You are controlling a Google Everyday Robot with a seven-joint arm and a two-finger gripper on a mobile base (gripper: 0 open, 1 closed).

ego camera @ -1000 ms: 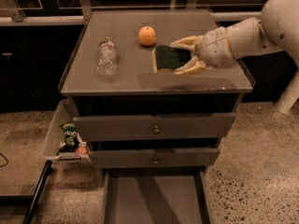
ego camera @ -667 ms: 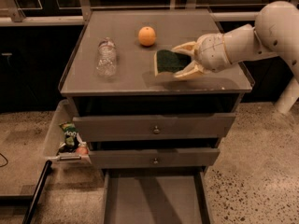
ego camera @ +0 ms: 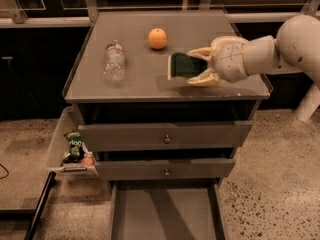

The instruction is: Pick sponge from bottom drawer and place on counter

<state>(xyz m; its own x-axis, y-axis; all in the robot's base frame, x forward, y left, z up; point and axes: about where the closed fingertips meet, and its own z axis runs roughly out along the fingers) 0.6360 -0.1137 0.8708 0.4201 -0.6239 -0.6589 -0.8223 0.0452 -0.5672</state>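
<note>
Grey counter (ego camera: pixel 135 81), sponge (ego camera: pixel 184 65) gripped in tool (ego camera: pixel 193 67) above

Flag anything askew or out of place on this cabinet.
The water bottle lies on its side on the counter, left of the orange. The sponge is tipped up on edge, not flat, clasped by the gripper over the counter's right side. The bottom drawer is pulled open.

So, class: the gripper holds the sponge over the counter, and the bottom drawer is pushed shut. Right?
No. The camera view shows the bottom drawer pulled open, not shut. The gripper does hold the sponge over the counter.
</note>
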